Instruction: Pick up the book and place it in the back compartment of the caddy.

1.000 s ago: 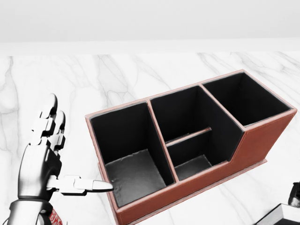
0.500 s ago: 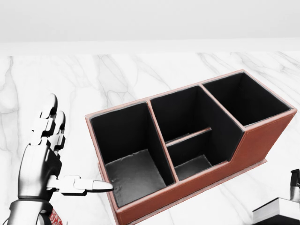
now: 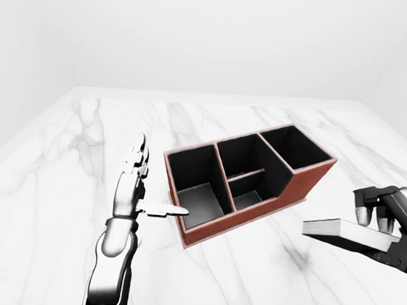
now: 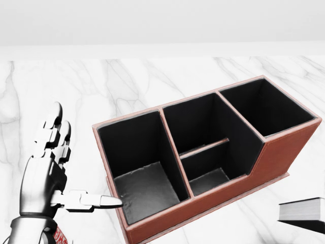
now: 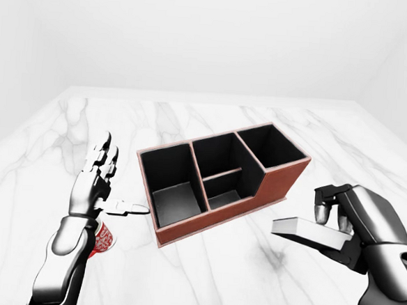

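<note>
Since the earlier frames, the book [image 4: 301, 209] has risen further into the lower right corner of the head view, its pale page edges now showing clear of the marble table [image 3: 63, 157], while the caddy and the left hand have not moved. At the left of the eye views, the left hand [image 5: 97, 180] stands upright with its fingers spread open, the thumb pointing toward the caddy's near end and holding nothing. A small red patterned object [image 5: 103, 238] shows just beside that forearm. In the middle sits the reddish-brown caddy [image 3: 306, 182], angled on the table, its black-lined compartments empty. At the right, the right hand [image 5: 349, 222] is closed round the book, gripping it at a tilt above the table, apart from the caddy's tall end.
</note>
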You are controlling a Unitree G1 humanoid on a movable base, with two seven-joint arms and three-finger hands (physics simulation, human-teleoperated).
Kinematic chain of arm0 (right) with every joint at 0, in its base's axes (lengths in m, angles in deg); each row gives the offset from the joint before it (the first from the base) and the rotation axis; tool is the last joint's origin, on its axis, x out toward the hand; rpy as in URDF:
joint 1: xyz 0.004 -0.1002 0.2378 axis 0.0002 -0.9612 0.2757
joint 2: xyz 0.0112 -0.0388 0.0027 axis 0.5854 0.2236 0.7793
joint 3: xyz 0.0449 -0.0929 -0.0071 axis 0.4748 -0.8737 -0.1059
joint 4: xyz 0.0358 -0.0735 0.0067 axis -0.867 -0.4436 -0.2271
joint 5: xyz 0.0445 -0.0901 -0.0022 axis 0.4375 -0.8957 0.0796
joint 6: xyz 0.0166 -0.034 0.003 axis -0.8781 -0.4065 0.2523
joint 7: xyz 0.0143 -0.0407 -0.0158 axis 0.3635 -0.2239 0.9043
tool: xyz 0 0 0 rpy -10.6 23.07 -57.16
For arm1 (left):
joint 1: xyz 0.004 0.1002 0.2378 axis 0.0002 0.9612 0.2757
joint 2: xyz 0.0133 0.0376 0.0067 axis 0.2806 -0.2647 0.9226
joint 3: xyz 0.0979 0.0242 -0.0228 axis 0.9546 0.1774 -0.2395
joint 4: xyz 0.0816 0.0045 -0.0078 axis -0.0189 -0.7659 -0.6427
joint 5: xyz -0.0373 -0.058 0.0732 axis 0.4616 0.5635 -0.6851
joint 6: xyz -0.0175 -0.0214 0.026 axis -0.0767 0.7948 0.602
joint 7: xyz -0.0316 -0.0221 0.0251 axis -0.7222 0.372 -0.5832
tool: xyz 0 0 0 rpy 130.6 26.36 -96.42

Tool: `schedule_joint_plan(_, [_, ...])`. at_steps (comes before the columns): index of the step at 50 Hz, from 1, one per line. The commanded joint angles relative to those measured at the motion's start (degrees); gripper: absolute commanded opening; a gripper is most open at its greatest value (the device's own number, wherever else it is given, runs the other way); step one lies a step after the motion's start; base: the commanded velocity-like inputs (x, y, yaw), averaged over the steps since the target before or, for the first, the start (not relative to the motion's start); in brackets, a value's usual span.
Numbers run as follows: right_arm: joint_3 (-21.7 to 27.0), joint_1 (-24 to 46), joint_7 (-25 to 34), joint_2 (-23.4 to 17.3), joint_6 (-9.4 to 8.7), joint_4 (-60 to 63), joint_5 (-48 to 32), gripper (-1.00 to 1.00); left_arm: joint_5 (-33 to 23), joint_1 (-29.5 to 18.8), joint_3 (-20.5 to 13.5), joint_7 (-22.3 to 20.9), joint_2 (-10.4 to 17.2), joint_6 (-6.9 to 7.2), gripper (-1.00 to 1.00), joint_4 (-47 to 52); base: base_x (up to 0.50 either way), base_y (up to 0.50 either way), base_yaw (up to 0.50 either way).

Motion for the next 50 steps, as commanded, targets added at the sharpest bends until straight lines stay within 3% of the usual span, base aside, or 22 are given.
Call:
schedule_joint_plan(1, [2.5,1.1,0.0,-0.1,-2.3,7.2,3.1,-1.0,0.0,0.0,0.0,0.0,0.0,0.0,1.0,-0.2,0.0,0.0,0.0])
schedule_joint_plan(12, [3.5,1.0,0.0,0.0,-2.06,10.5,5.5,-1.0,-0.1,0.0,0.1,0.0,0.0,0.0,1.0,-0.1,0.0,0.0,0.0])
schedule_joint_plan(25, [2.0,2.6,0.0,0.1,-4.42,17.7,7.5,-1.0,-0.2,0.1,0.3,0.1,-0.1,0.0,1.0,-0.8,0.0,0.0,0.0])
schedule_joint_plan(30, [0.7,3.8,0.0,-0.4,-6.07,19.7,7.4,-1.0,-0.2,0.2,0.4,0.1,-0.1,0.0,1.0,-0.6,0.0,0.0,0.0])
schedule_joint_plan(50, [-7.8,7.3,0.0,-0.2,-6.07,21.7,3.1,-1.0,-0.4,0.4,0.6,0.1,-0.2,0.0,1.0,-0.9,0.0,0.0,0.0])
